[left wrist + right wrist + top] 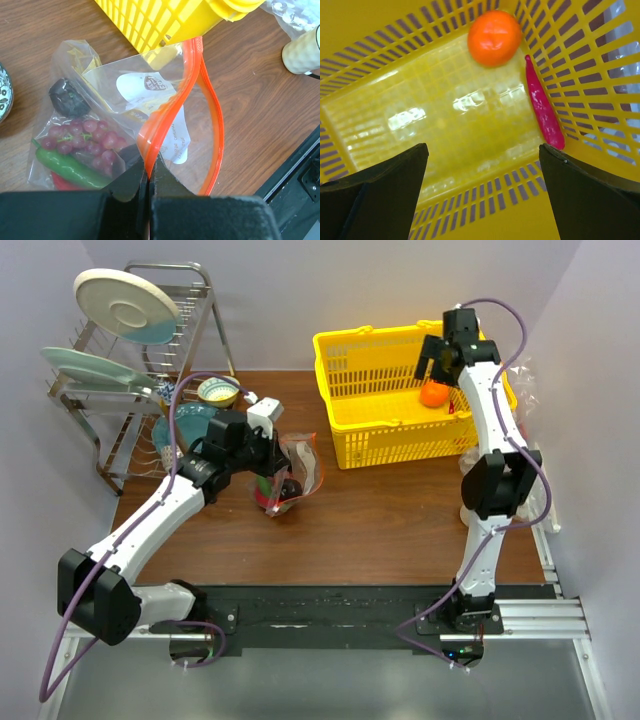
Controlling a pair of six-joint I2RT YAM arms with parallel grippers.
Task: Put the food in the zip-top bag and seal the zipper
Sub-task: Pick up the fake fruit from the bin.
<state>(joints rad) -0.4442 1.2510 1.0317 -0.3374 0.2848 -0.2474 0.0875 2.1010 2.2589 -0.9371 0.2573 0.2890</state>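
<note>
My left gripper [149, 167] is shut on the red-orange zipper [167, 115] of the clear zip-top bag [150, 100], holding its mouth open above the table; the bag also shows in the top view [290, 475]. Inside the bag lie dark red grapes [87, 137], a green vegetable [67, 167] and a dark round fruit [67, 96]. My right gripper [482, 150] is open over the yellow basket [445, 115], where an orange [494, 37] and a pink-red long piece [543, 107] lie. The orange also shows in the top view [433, 393].
The yellow basket [345, 425] stands at the back right of the wooden table. A dish rack [130, 370] with plates and a bowl [217, 391] stands at the back left. Crinkled clear packaging [527, 390] lies right of the basket.
</note>
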